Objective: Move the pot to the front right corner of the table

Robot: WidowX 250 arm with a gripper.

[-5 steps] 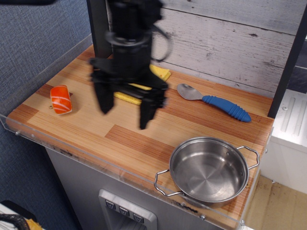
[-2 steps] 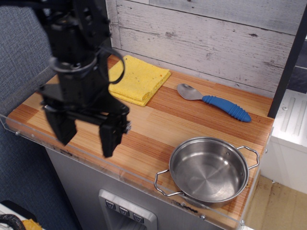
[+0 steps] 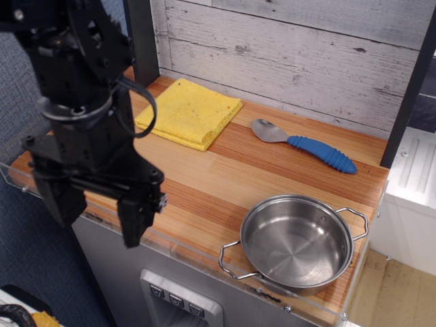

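The shiny steel pot (image 3: 296,242) with two wire loop handles stands empty at the front right corner of the striped wood table (image 3: 204,184). My black gripper (image 3: 99,214) hangs at the front left, near the camera and far left of the pot. Its two fingers (image 3: 136,218) are spread apart with nothing between them.
A folded yellow cloth (image 3: 191,112) lies at the back of the table. A spoon with a blue handle (image 3: 303,144) lies at the back right. A clear acrylic rim (image 3: 197,253) runs along the front edge. A wood plank wall stands behind.
My gripper has moved from over the table's middle toward the front left and nearer the camera. It now hides the orange object seen earlier at the left. The pot has not moved.
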